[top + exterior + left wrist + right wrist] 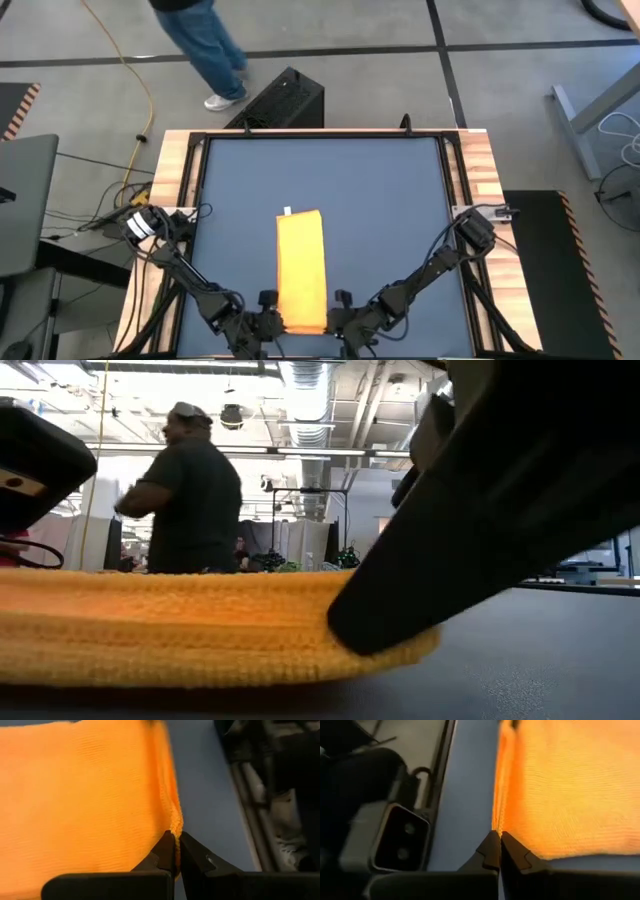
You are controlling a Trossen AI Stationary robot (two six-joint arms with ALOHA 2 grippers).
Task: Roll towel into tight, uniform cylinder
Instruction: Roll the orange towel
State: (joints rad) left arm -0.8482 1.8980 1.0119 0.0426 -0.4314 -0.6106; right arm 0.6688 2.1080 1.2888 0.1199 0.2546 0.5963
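Left pincer and right pincer each pinch a near corner of the folded yellow towel.

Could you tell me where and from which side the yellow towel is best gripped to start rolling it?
Probably at the two corners of its near short edge, from the robot's side. The towel lies folded flat as a long strip running away, and the left end effector and right end effector already pinch there.

Yellow towel on blue mat
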